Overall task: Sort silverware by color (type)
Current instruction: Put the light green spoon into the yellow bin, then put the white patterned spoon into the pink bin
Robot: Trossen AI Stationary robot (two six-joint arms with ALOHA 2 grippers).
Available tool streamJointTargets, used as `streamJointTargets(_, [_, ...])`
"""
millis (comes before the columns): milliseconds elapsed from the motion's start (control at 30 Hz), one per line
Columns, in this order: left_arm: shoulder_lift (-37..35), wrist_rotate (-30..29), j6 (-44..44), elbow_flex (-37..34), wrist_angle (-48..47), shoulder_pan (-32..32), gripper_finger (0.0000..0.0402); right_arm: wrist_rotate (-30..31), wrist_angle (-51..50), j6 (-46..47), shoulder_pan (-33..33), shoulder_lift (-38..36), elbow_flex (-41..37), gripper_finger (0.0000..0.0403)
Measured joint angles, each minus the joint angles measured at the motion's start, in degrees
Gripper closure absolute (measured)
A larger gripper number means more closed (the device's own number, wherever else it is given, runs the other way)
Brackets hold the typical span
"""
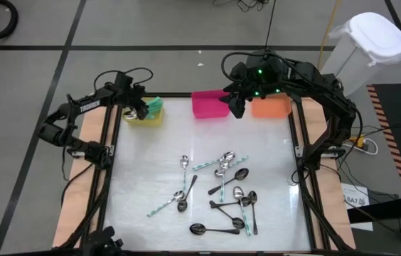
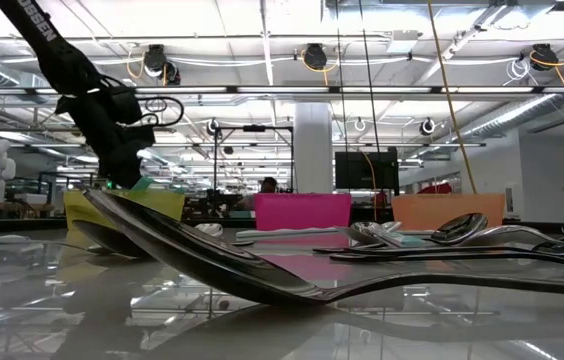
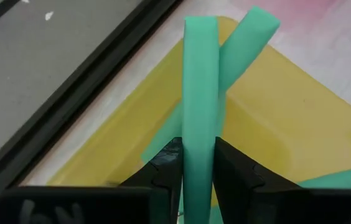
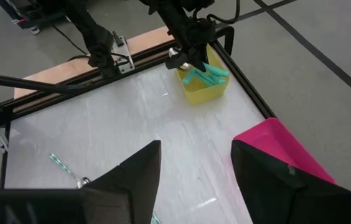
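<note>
Here, left fingers (image 3: 197,171) hold teal spoon (image 3: 199,93) lengthwise.

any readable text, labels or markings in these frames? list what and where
Left arm, low view: white lettering on the link, cut off and too blurred to read.
Left arm, high view: small white marking, too small to read.
White tag on the floor right of the table: print illegible.
Left gripper fingers, left wrist view: faint grey characters, too blurred to read.

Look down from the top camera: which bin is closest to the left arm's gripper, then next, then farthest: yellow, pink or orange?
1. Yellow bin: right under the left gripper, at the table's back left corner.
2. Pink bin: at the back, in the middle.
3. Orange bin: at the back, on the right, beside the right gripper.
</note>
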Motion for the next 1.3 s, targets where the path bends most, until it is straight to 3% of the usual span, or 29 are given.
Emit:
streamJointTargets(433, [0.0,-0.1,-0.3,0.0,0.0,0.0,0.0314,-0.1,0.0,0.0,0.0,0.0,0.0,0.0211])
streamJointTargets(800, [-0.1,-0.6,-2.4,1.7,-2.6,-0.1,0.0197,-0.1,0.0,0.0,0.0,0.0,0.0,0.0211])
streamJointTargets(1067, [-2.9,-0.5,-5.6,9.7,-6.4,-3.9,0.0183,0.0,0.0,0.0,0.0,0.0,0.0,0.0211])
streamJointTargets(1167, [-2.9,-0.5,-9.6,13.5,-8.4,-5.7,0.0183,0.0,0.0,0.0,0.0,0.0,0.0,0.0211])
streamJointTargets(1300, [-3.0,-0.5,-22.3,17.9,-10.5,-8.4,0.0183,0.3,-0.1,0.0,0.0,0.0,0.0,0.0211])
